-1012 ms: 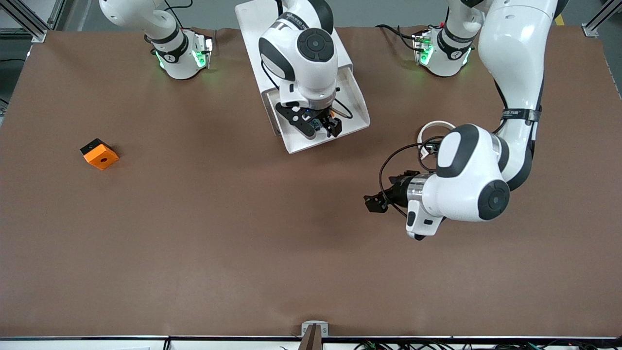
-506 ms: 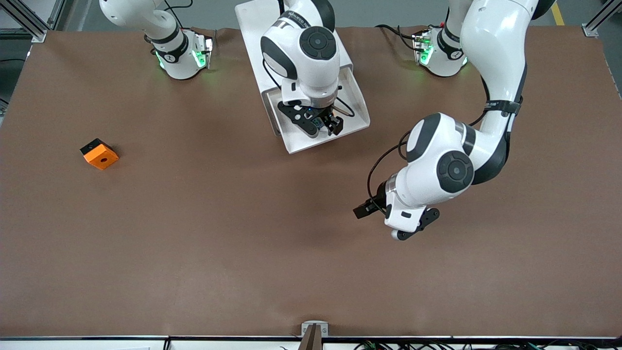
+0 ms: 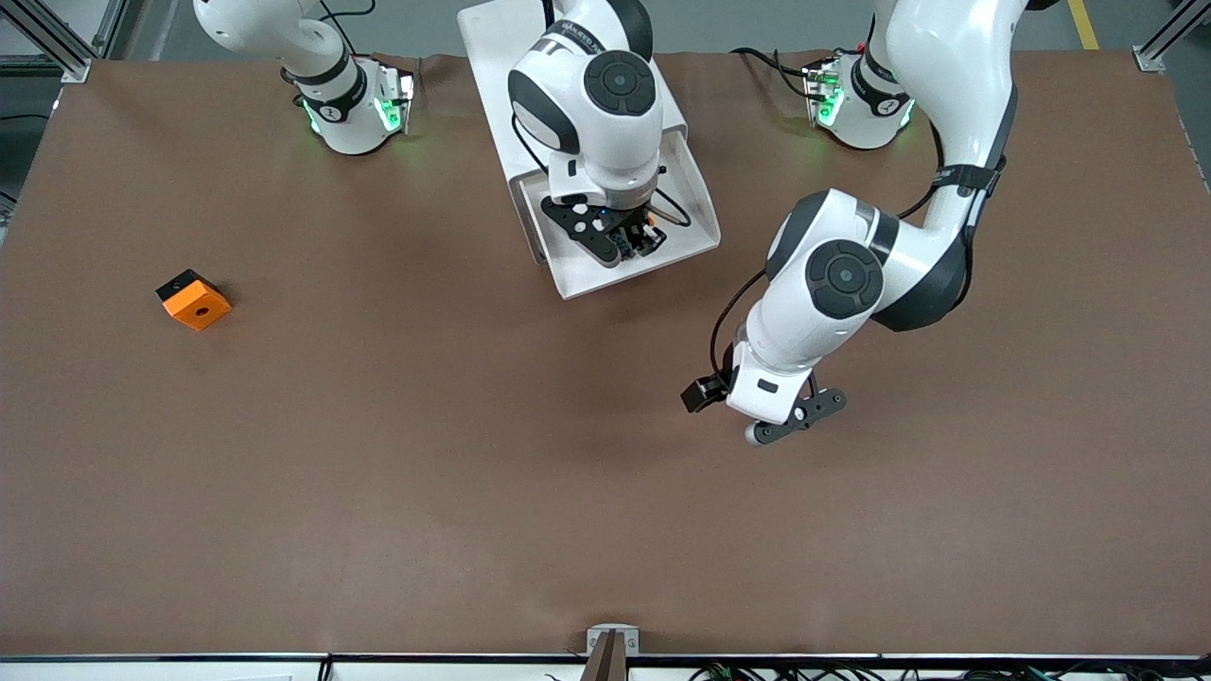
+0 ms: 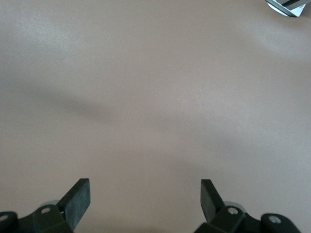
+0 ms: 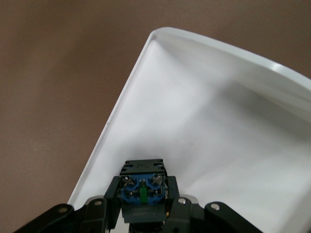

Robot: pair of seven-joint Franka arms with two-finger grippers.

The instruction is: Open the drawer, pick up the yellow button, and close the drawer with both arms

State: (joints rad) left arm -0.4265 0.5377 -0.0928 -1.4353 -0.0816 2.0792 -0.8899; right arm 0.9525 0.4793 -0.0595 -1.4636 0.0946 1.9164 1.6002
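With the drawer (image 3: 620, 236) pulled out, the right gripper (image 3: 624, 238) is clamping the button (image 5: 142, 190) inside it, while the left gripper (image 4: 145, 201) is hanging wide and empty over bare table (image 3: 378, 473); lifting out and closing are remaining.

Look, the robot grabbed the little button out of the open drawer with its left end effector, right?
Not quite. The right end effector is shut on the button in the open drawer, as the right wrist view shows. The left end effector is open over bare table.
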